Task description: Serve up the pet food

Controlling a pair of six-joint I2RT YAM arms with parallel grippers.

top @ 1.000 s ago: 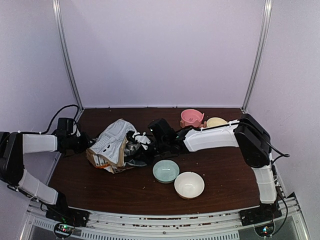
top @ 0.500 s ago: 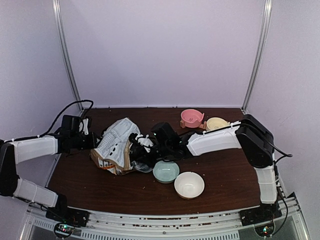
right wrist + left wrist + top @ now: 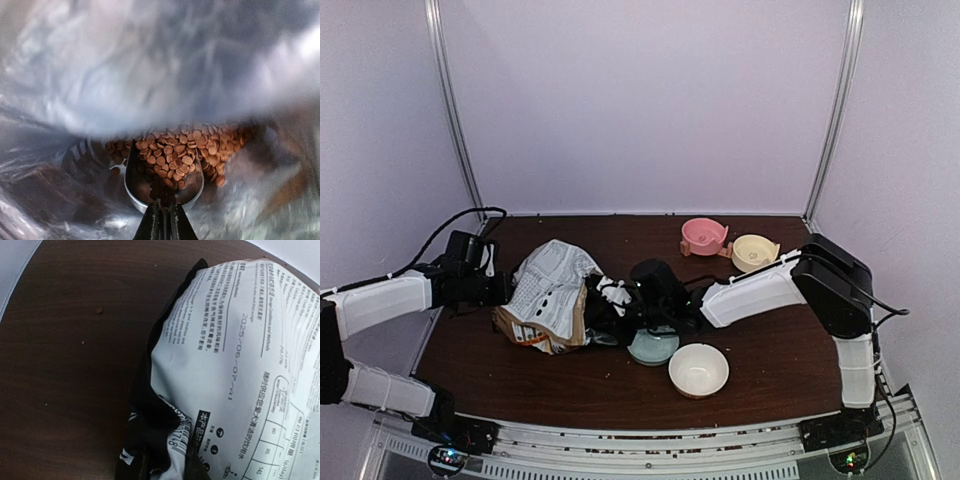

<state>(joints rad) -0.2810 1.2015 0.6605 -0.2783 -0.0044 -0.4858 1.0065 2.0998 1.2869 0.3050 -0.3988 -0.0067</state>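
Setting: dark wooden bench inside a pale lilac booth, metal posts at the back corners
Bag: a crumpled bag lies on its side at centre-left of the overhead view, mouth turned toward the right of the frame; the right half of the left wrist view is filled with its white printed panel
Pet food: the pet food is a loose heap of reddish-brown pellets deep inside the foil-lined bag, part of it lying in the bowl of a metal scoop
Right pincer: the right pincer is pressed together on the scoop's thin handle, and the arm reaches into the bag mouth
Left pincer: the left pincer sits at the bag's left edge in the overhead view; its fingers only just show at the bottom edge of its own camera, so I cannot tell whether it pinches the bag
Bowls: a pale green bowl lies just under the right wrist with a cream bowl beside it toward the lower right; a pink bowl and a yellow bowl sit at the back
Step in hand: loading the scoop, by my reading; no bowl shows any food yet
Doing it well: keep the scoop bowl level, draw it straight back along the line of the bag mouth, clear the foil lip before turning, then tip over the nearest bowl
Risk: a rim catching the crumpled foil would shed pellets; the left side should steady the bag so it does not drag along
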